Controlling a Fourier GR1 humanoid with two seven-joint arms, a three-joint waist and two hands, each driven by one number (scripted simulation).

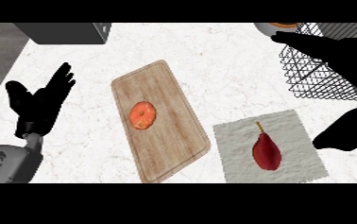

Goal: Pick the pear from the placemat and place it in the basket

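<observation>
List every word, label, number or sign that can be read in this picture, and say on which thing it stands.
No readable text in this view.
The wooden board, placemat, pear and wire basket: no writing on them.
The left forearm: a small dark mark, too small to read.

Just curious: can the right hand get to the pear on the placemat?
Probably yes: the right hand is open just right of the pear, which lies alone on the placemat, with nothing between them.
</observation>
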